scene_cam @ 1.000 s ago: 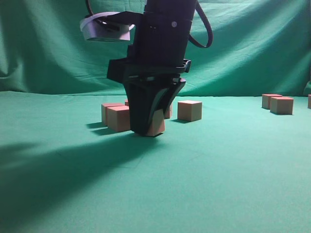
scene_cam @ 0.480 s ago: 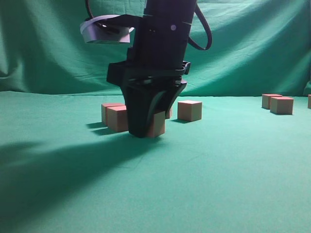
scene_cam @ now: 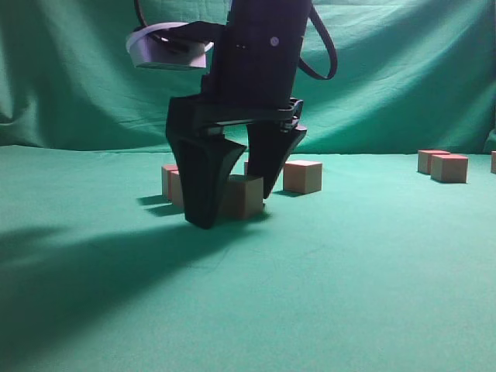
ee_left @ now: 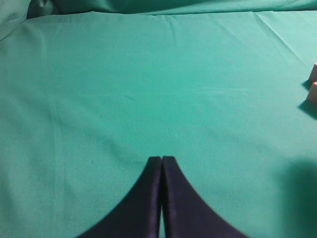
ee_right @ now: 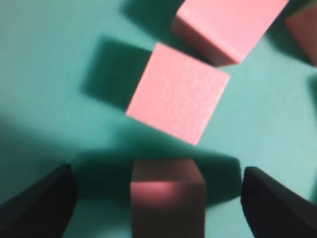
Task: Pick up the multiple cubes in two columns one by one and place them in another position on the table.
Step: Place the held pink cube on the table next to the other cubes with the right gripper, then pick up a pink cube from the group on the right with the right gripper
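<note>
In the exterior view my right gripper (scene_cam: 235, 209) stands open over the table (scene_cam: 356, 271), its black fingers apart on either side of a cube (scene_cam: 243, 196) that rests on the cloth. The right wrist view shows that cube (ee_right: 167, 198) free between the jaws of my right gripper (ee_right: 161, 201), with a gap on each side. Just beyond it lie more pink cubes (ee_right: 178, 92) (ee_right: 228, 25). Another cube (scene_cam: 302, 176) sits to the right of the gripper, and one (scene_cam: 169, 180) is partly hidden behind the left finger. My left gripper (ee_left: 162, 159) is shut and empty above bare cloth.
Two cubes (scene_cam: 449, 167) (scene_cam: 430, 159) stand at the far right of the table, and another shows at the frame edge. A draped green curtain (scene_cam: 77, 70) hangs behind. In the left wrist view two cube corners (ee_left: 313, 91) show at the right edge.
My right gripper's jaws have spread wide and let go of the cube, which now stands flat on the table between the fingers. The left gripper has no earlier frame.
</note>
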Motion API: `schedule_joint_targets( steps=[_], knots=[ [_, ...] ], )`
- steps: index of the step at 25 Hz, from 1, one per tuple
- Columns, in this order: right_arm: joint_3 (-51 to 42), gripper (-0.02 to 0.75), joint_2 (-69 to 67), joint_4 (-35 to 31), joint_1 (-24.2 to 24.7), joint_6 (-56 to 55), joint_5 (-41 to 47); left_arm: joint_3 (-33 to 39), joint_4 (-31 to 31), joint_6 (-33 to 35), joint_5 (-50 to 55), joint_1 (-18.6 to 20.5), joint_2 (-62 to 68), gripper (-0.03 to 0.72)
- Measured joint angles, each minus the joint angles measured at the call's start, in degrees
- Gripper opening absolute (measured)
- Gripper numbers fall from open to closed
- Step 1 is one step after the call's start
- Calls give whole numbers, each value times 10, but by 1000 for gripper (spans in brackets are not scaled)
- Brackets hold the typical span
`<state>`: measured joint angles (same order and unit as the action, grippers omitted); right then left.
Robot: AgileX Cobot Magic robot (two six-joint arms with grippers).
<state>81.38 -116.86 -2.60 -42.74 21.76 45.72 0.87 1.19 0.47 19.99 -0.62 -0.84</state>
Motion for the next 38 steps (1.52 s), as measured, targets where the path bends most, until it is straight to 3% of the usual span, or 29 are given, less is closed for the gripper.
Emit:
schedule_joint_targets(
  steps=[11, 18, 21, 28, 32, 38],
  knots=[
    [114, 619, -1, 4, 0, 0, 109, 0, 0, 0, 0, 0, 0, 0],
    [224, 619, 28, 19, 0, -22, 236, 0, 0, 0, 0, 0, 0, 0],
    [254, 558, 50, 50, 0, -50, 247, 0, 0, 0, 0, 0, 0, 0],
    [240, 566, 133, 182, 4, -157, 254, 0, 0, 0, 0, 0, 0, 0],
    [171, 566, 197, 215, 61, -205, 254, 0, 0, 0, 0, 0, 0, 0],
    [27, 566, 245, 215, 244, -279, 250, 0, 0, 0, 0, 0, 0, 0]
  ],
)
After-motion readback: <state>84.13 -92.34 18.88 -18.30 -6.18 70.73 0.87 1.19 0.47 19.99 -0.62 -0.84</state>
